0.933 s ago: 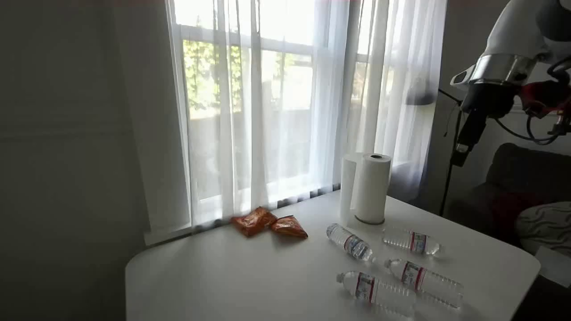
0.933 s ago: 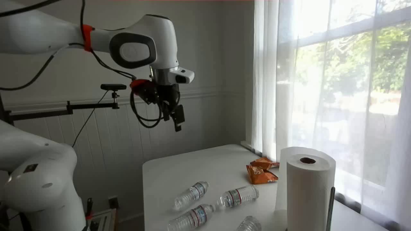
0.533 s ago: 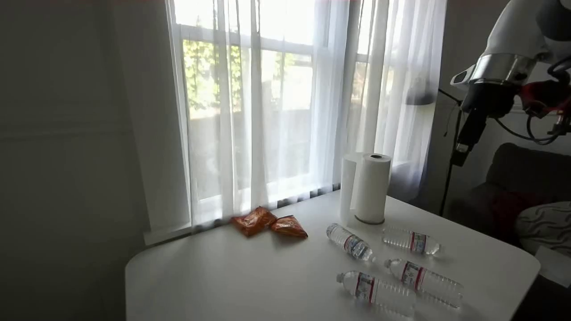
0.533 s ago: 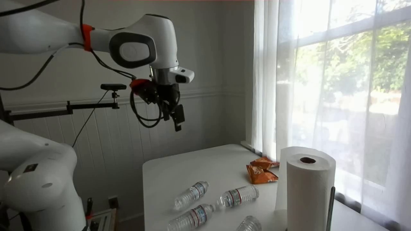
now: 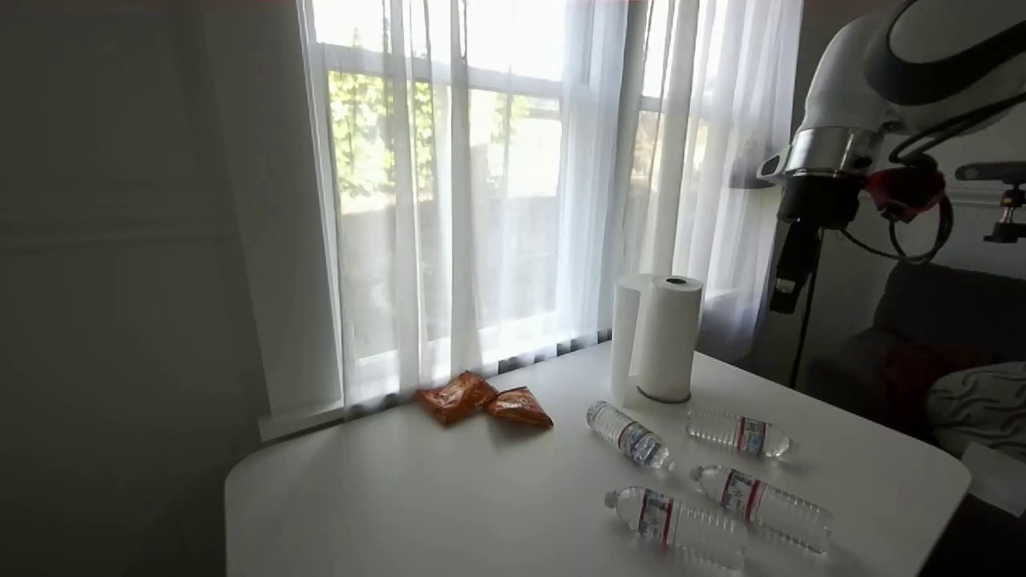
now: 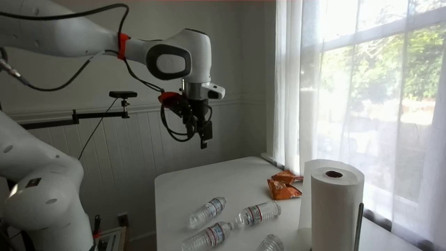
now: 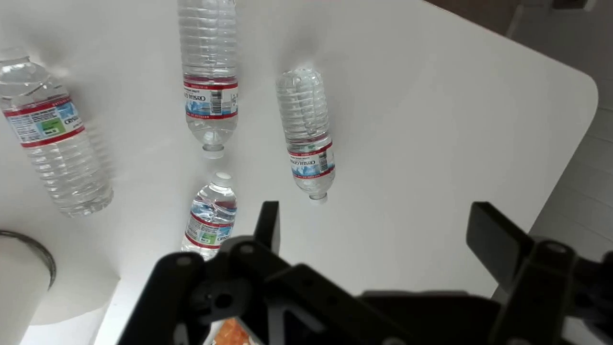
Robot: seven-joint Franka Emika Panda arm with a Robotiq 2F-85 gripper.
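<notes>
At the wrist view's left edge, an upright paper towel roll [image 7: 17, 282] stands near a clear bottle [image 7: 52, 143] lying on the table [image 7: 421, 120]. Next, an upper bottle [image 7: 210, 52] and a lower bottle [image 7: 208, 223] lie nearly cap to cap, the latter partly hidden; a fourth bottle [image 7: 306, 134] lies beside them. Farther right, the end effector [image 7: 376, 227] hangs above the table, spread wide, well apart from every bottle.
</notes>
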